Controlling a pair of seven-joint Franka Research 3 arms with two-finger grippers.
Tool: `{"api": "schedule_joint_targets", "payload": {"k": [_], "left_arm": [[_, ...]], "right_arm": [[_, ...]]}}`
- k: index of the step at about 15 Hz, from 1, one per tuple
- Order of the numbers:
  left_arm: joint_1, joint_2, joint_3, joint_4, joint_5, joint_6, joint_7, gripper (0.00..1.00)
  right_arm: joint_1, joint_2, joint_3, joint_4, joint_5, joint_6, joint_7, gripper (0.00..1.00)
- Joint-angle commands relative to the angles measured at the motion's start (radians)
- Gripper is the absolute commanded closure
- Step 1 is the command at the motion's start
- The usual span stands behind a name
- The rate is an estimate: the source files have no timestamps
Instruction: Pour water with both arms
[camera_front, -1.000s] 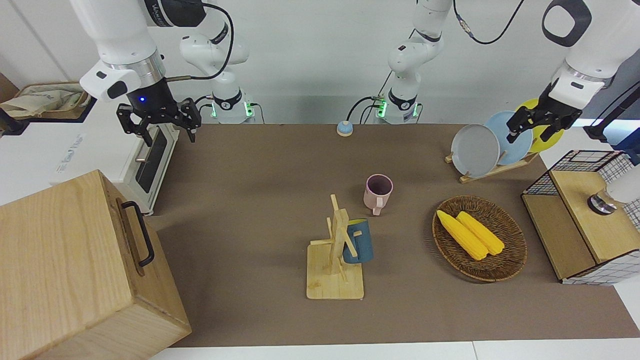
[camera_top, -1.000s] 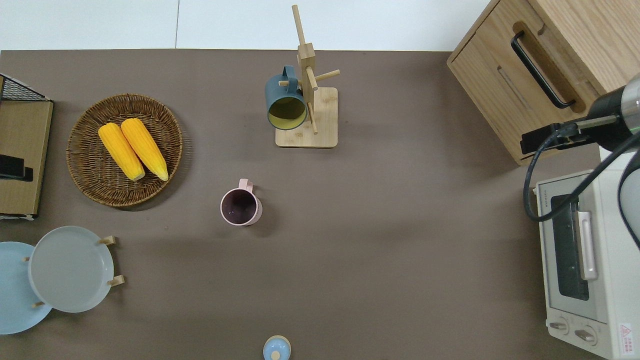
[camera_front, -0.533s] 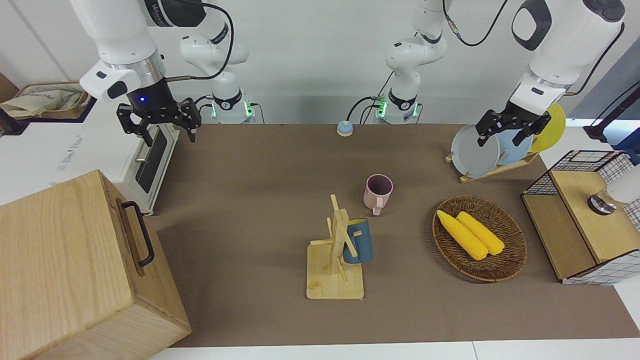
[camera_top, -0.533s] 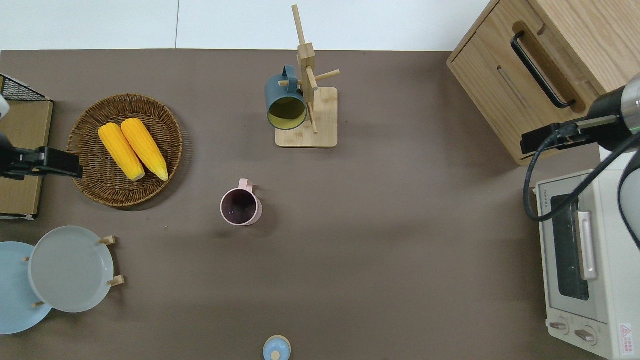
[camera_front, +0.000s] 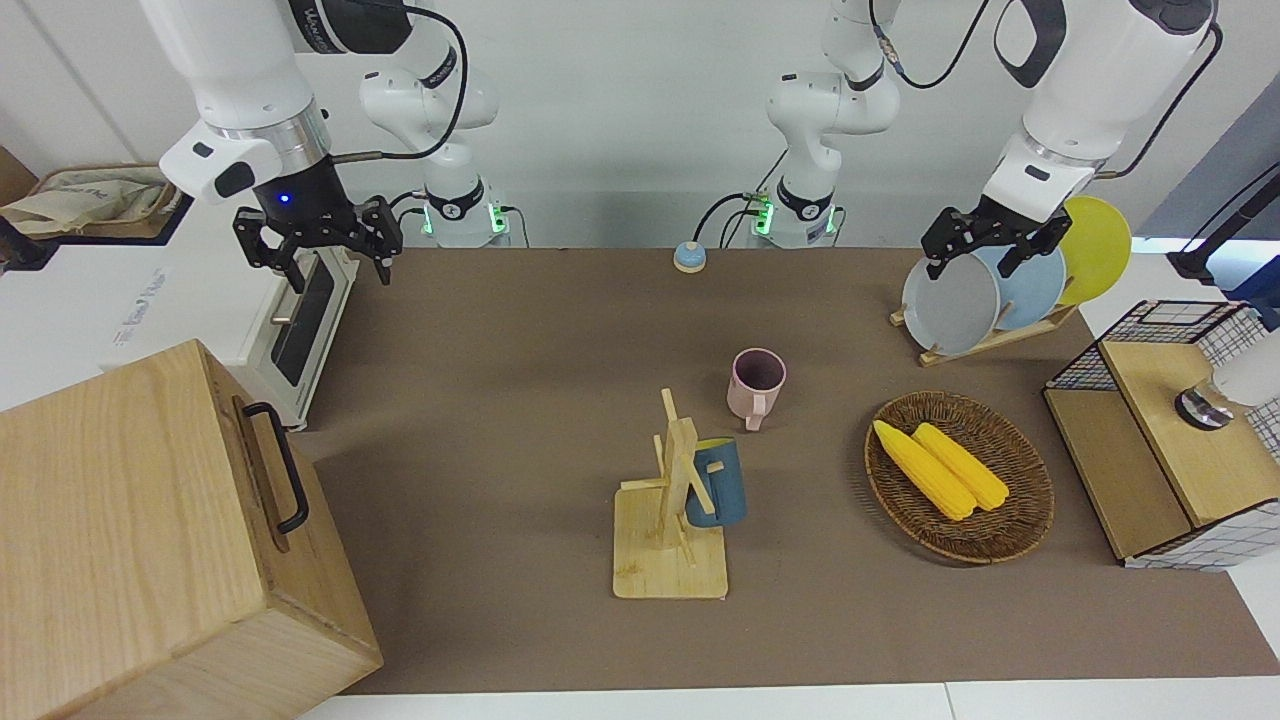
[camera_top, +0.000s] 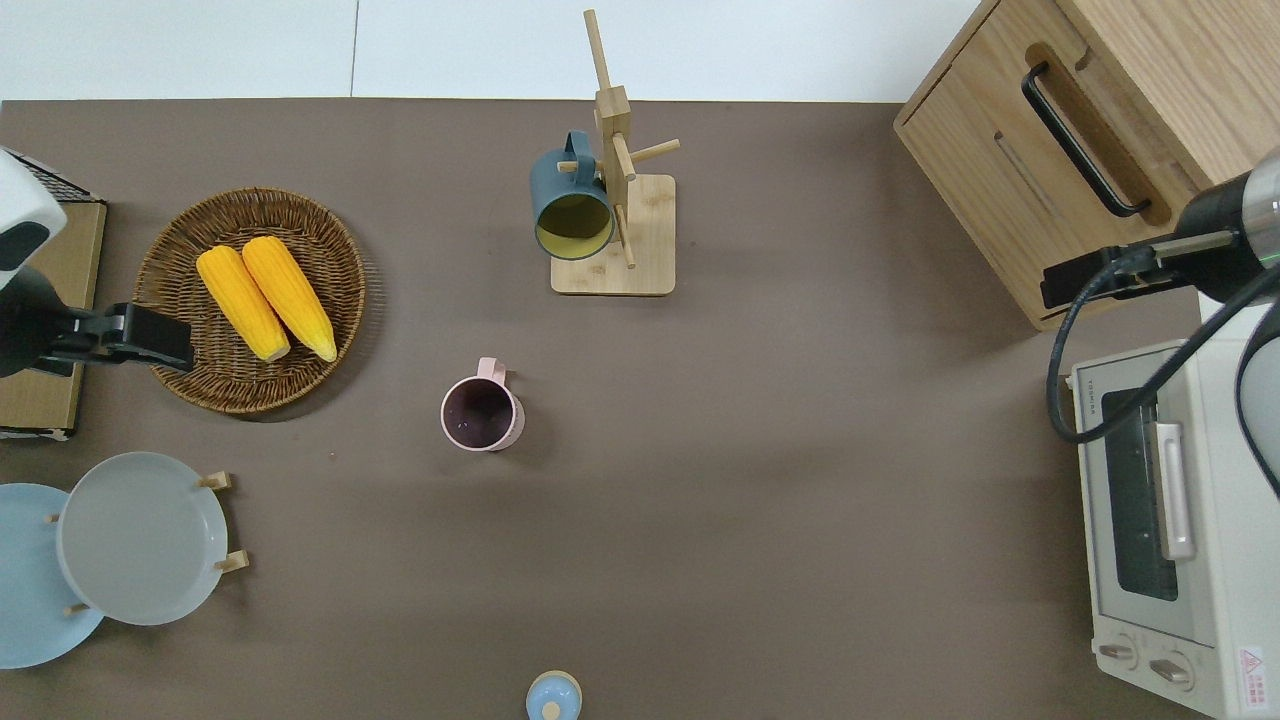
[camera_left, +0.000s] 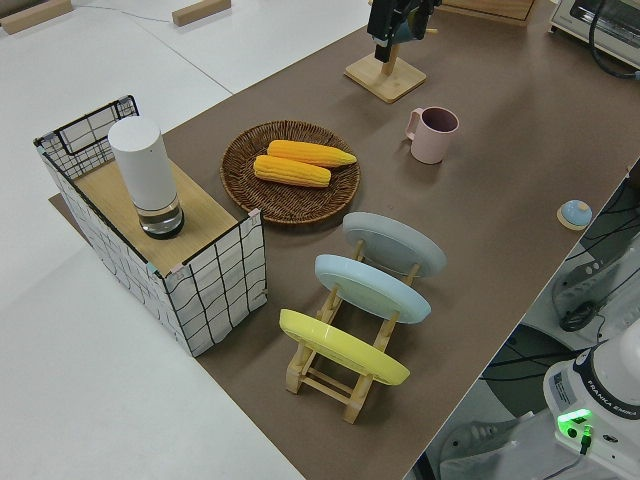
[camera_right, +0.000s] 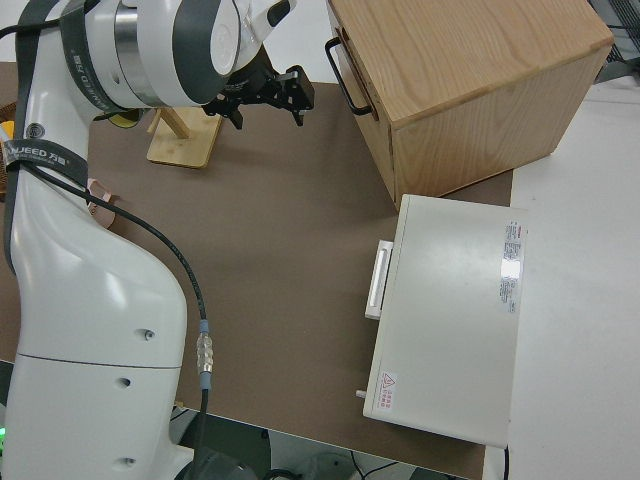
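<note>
The left gripper (camera_front: 983, 249) hangs in the air with its jaws spread apart and nothing between them — in the overhead view it (camera_top: 150, 335) sits over the edge of the wicker basket (camera_top: 190, 385) at the left arm's end of the counter (camera_top: 800, 450). The right gripper (camera_front: 318, 243) is parked, its jaws likewise open and empty.

The basket holds two ears of corn (camera_front: 941, 468) lying side by side. Nearer to the robots than the basket, a wooden rack (camera_front: 985, 340) stands three plates on edge: grey (camera_front: 950, 302), light blue and yellow. Near the middle of the counter a pink mug (camera_front: 755, 384) stands upright — its handle points away from the robots. Farther from the robots, a blue mug (camera_front: 718, 484) hangs on a wooden mug tree (camera_front: 672, 520).

A white cylinder (camera_left: 146, 176) stands on the wooden top of a wire crate (camera_left: 205, 285).
</note>
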Motion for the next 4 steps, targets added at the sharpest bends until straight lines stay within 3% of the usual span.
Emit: {"api": "schedule_joint_targets", "payload": {"k": [1, 4], "left_arm": [[-0.01, -0.003, 0.036, 0.012, -0.024, -0.024, 0.014, 0.0], [-0.004, -0.003, 0.036, 0.012, -0.024, -0.024, 0.012, 0.0]], "right_arm": [[-0.018, -0.023, 0.012, -0.026, 0.007, 0.002, -0.024, 0.013], [-0.018, -0.023, 0.012, -0.026, 0.007, 0.0, -0.024, 0.013]]}}
